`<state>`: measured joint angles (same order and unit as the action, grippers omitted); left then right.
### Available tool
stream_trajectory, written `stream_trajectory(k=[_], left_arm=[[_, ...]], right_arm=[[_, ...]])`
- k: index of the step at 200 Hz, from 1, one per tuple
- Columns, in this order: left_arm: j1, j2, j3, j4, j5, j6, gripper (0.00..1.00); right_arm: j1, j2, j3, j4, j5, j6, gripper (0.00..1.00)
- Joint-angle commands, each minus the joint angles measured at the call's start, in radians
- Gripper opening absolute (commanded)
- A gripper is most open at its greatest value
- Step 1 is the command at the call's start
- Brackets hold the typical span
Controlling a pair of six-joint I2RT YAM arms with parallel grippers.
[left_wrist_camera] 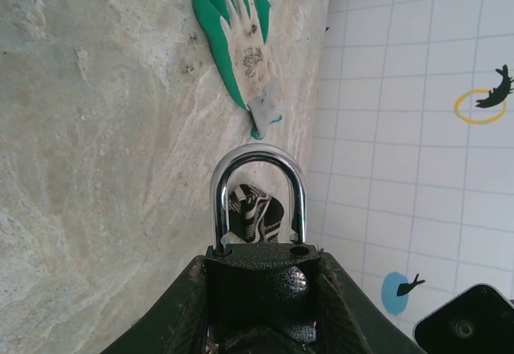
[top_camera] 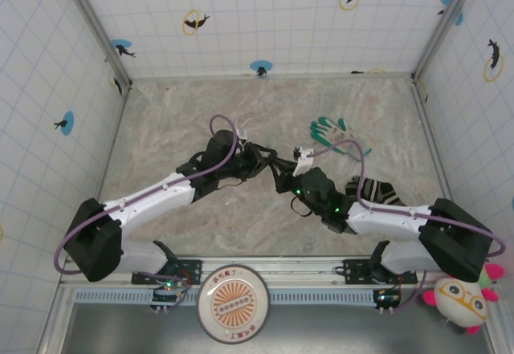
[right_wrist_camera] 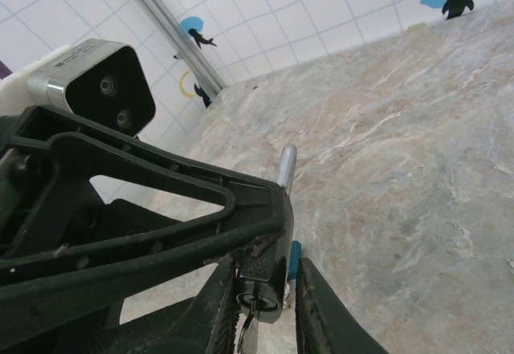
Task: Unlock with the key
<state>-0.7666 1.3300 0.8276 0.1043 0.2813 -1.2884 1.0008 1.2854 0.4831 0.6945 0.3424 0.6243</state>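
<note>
My left gripper [left_wrist_camera: 259, 290] is opening around a black padlock [left_wrist_camera: 257, 278], releasing its body from both sides with the silver shackle [left_wrist_camera: 257, 155] pointing away. The shackle's right leg ends just above its hole. In the right wrist view the padlock [right_wrist_camera: 269, 286] shows its underside, and the small silvery key [right_wrist_camera: 250, 334] sticks in the keyhole. My right gripper [right_wrist_camera: 265, 322] is closed on the lock, with a finger on each side of the key and lock bottom. The key lies close to the left finger [right_wrist_camera: 217, 314]. Both grippers meet above the table's middle [top_camera: 273, 165].
A green-and-white glove [top_camera: 333, 135] lies at the back right, also in the left wrist view [left_wrist_camera: 241, 33]. A black-and-white striped cloth [top_camera: 373, 189] lies near the right arm. A small teal block [right_wrist_camera: 295, 259] shows behind the lock. Tiled walls enclose the marble table [top_camera: 201, 105].
</note>
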Motion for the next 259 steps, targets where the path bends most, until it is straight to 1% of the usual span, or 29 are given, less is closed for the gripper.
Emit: stream_trajectory(k=[1,18,34,67,132,159,177,196,216,224,232,243,259], left_arm=[[0.006,-0.008,0.003,0.050,0.019,0.016,0.45],[0.006,-0.017,0.003,0.048,0.015,0.040,0.58],[0.007,-0.027,0.009,0.046,0.015,0.076,0.66],[0.013,-0.050,0.042,-0.030,0.003,0.154,0.66],[0.026,-0.091,0.012,-0.045,-0.023,0.183,0.64],[0.033,-0.137,-0.042,0.011,-0.036,0.203,0.63],[0.036,-0.171,-0.087,0.058,-0.035,0.215,0.60],[0.036,-0.204,-0.129,0.097,-0.033,0.238,0.59],[0.036,-0.243,-0.201,0.211,-0.013,0.246,0.59],[0.036,-0.256,-0.229,0.260,-0.004,0.239,0.60],[0.037,-0.267,-0.246,0.290,0.001,0.230,0.64],[0.037,-0.270,-0.252,0.305,0.010,0.223,0.69],[0.036,-0.255,-0.246,0.302,0.029,0.214,0.71]], right_arm=[[-0.014,-0.041,0.029,-0.012,-0.011,-0.025,0.03],[-0.023,-0.063,0.019,-0.027,-0.032,-0.029,0.02],[-0.038,-0.084,0.000,-0.032,-0.059,-0.023,0.01],[-0.060,-0.143,-0.031,-0.067,-0.105,-0.040,0.00],[-0.107,-0.241,-0.054,-0.150,-0.117,-0.031,0.00],[-0.139,-0.277,-0.057,-0.156,-0.153,-0.011,0.00],[-0.163,-0.300,-0.058,-0.152,-0.182,0.013,0.00],[-0.185,-0.323,-0.054,-0.144,-0.212,0.039,0.00],[-0.199,-0.343,-0.046,-0.139,-0.231,0.066,0.00],[-0.203,-0.350,-0.044,-0.132,-0.238,0.075,0.00],[-0.204,-0.353,-0.040,-0.131,-0.237,0.083,0.00],[-0.205,-0.356,-0.031,-0.136,-0.236,0.086,0.00],[-0.205,-0.352,-0.023,-0.131,-0.240,0.097,0.00]])
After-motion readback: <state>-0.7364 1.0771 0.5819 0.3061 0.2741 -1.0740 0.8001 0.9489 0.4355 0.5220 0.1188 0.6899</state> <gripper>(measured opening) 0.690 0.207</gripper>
